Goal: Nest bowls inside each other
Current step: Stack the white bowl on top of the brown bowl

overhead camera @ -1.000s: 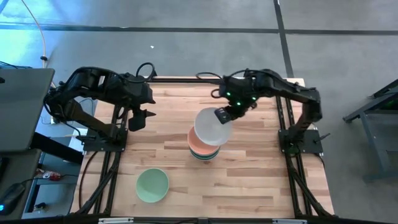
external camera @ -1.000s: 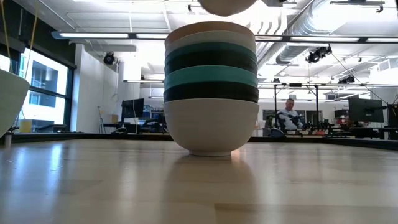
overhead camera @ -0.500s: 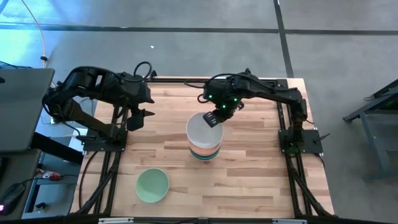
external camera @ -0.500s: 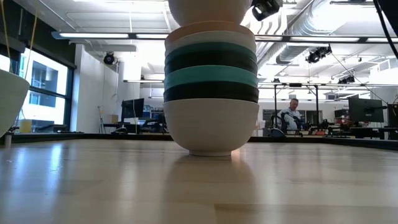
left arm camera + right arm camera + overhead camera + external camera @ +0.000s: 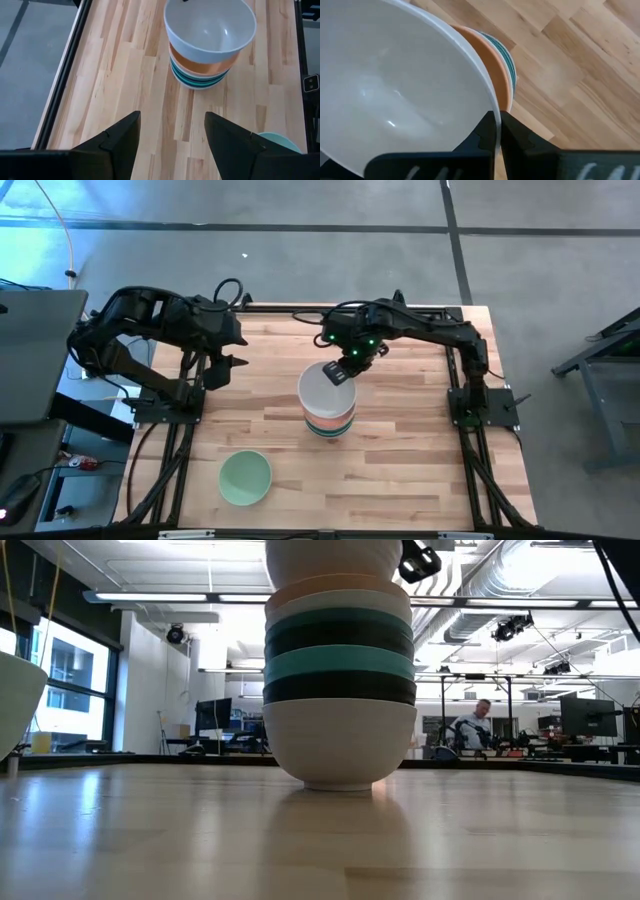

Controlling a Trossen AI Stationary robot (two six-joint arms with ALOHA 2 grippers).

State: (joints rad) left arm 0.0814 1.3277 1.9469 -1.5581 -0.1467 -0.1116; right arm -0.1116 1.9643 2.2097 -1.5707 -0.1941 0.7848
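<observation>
Pinching the rim of a white bowl (image 5: pixel 324 390), the right tool (image 5: pixel 340 372) is seen closed on it above the stack of bowls (image 5: pixel 328 423) near the middle of the wooden surface (image 5: pixel 400 470). In the right wrist view the two dark fingers (image 5: pixel 512 137) are pressed on either side of the thin white rim. Whether the held bowl is already seated in the peach bowl (image 5: pixel 200 64) beneath it cannot be told; in the low view its top is cut off by the picture's upper edge, and only its underside is shown just over the peach rim.

The stack's lower members are partly hidden from above by the white bowl. From the side, bands are counted below the held bowl: one peach, one pale band of uncertain colour, one dark green, one teal (image 5: pixel 340 664), one black, and one white bowl at the base (image 5: pixel 340 745). Further bowls nested out of sight cannot be ruled out.

One mint green bowl (image 5: pixel 245 477) is seen apart, near the surface's front edge, and is cut off at the left edge of the low view.

The left tool (image 5: pixel 221 373) is held with its fingers spread apart and empty, over the left rear of the surface, well away from the stack.
</observation>
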